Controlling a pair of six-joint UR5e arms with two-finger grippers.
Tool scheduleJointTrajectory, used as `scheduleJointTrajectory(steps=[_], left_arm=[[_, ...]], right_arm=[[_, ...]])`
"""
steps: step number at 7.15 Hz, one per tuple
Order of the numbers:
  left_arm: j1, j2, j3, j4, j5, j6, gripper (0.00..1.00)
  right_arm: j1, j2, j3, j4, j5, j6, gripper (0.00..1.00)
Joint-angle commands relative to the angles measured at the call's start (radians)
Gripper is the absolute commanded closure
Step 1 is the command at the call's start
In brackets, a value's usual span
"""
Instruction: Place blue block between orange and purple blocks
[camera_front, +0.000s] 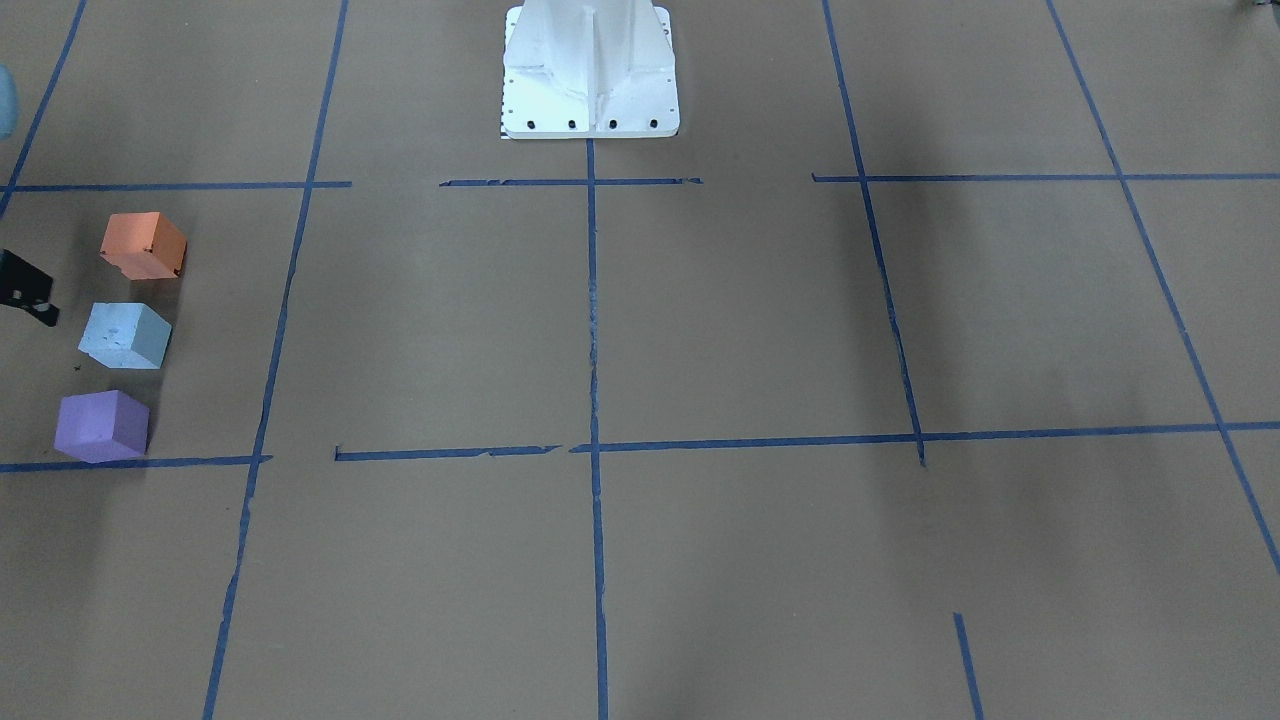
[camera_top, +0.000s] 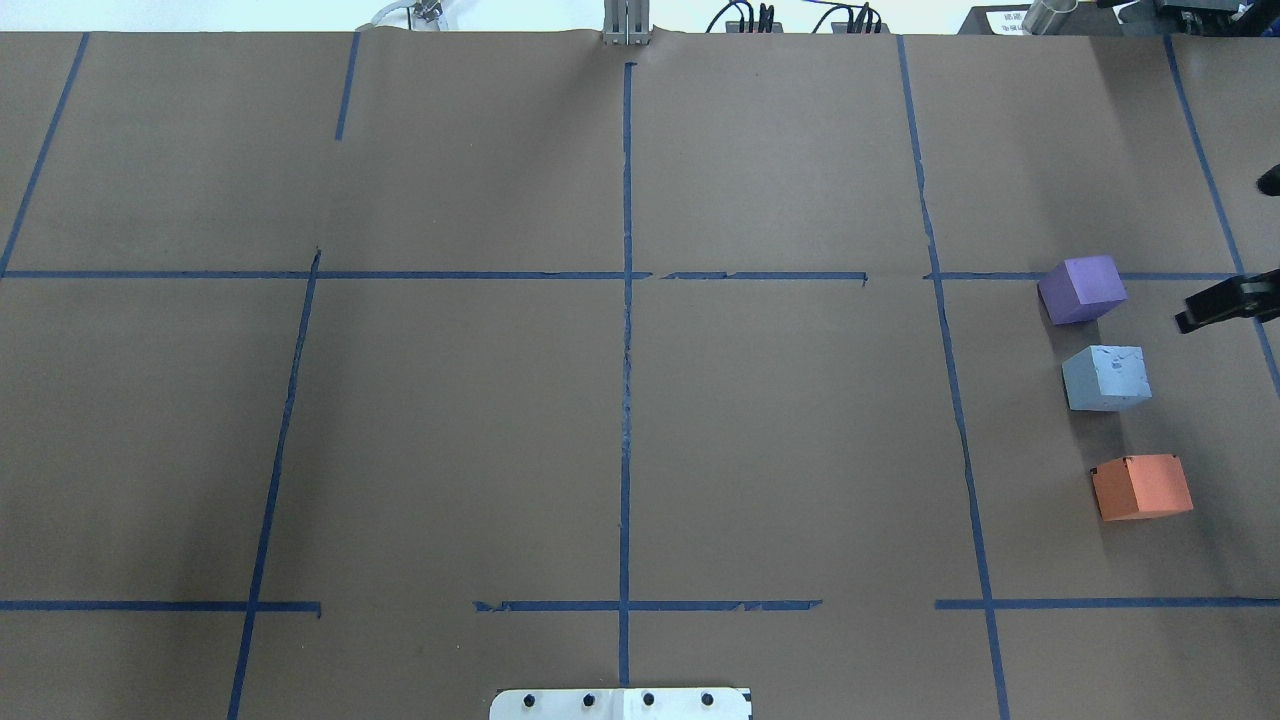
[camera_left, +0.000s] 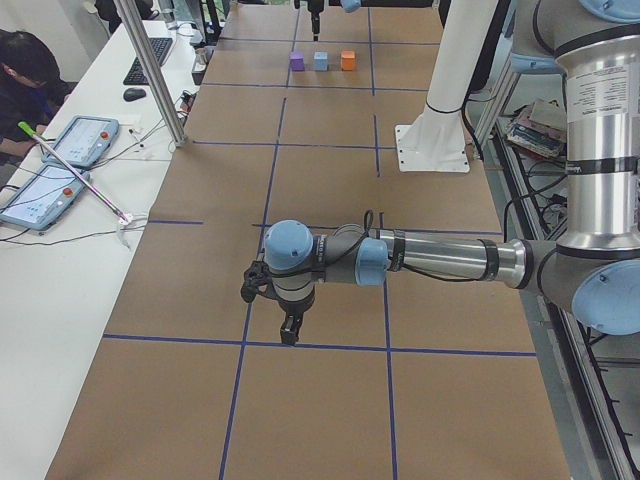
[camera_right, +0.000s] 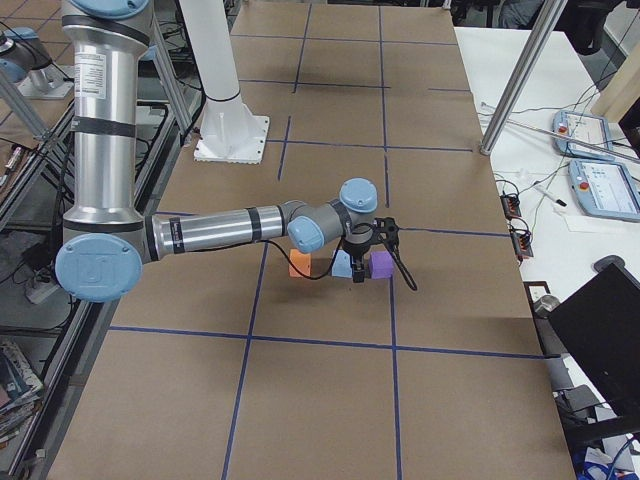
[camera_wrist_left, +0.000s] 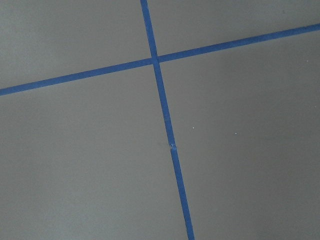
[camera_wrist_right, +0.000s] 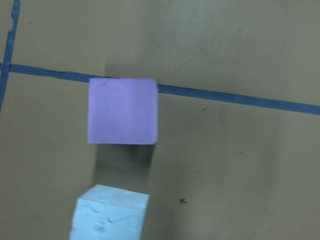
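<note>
Blue block (camera_top: 1105, 378): on the table, in a row between orange block (camera_top: 1140, 487) and purple block (camera_top: 1080, 288), not gripped. Right gripper (camera_top: 1195, 315): beside the row, not touching the block; whether open or closed is unclear. Left gripper (camera_left: 288, 335): well apart; state likewise unclear.

Table (camera_top: 450, 430): base plate (camera_top: 620, 704) at the near edge, centre.
Right end of table: three blocks in one row running near to far, set apart, none touching.
Near block (camera_top: 1142, 487): closest to the robot, a little right of the other two.
Middle block (camera_top: 1106, 378): between the other two.
Far block (camera_top: 1082, 288): a little left of the others, far edge at a cross tape line (camera_top: 1000, 276).
Right gripper (camera_top: 1212, 306): right of the row, level with the gap between middle and far blocks.
Left gripper (camera_left: 288, 328): left end of table, near a tape crossing (camera_left: 243, 341), well apart from the blocks.
</note>
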Motion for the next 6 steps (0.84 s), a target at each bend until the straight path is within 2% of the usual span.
scheduleJointTrajectory(steps=[1, 2, 6], left_arm=[[0.0, 0.0, -0.001, 0.001, 0.002, 0.001, 0.0], [0.0, 0.0, 0.001, 0.0, 0.003, 0.001, 0.0], [0.0, 0.026, 0.024, -0.008, 0.018, 0.001, 0.0]], right_arm=[[0.27, -0.075, 0.078, -0.285, 0.035, -0.418, 0.0], [0.294, -0.112, 0.097, -0.345, 0.034, -0.452, 0.0], [0.294, -0.131, 0.097, -0.343, 0.031, -0.438, 0.0]])
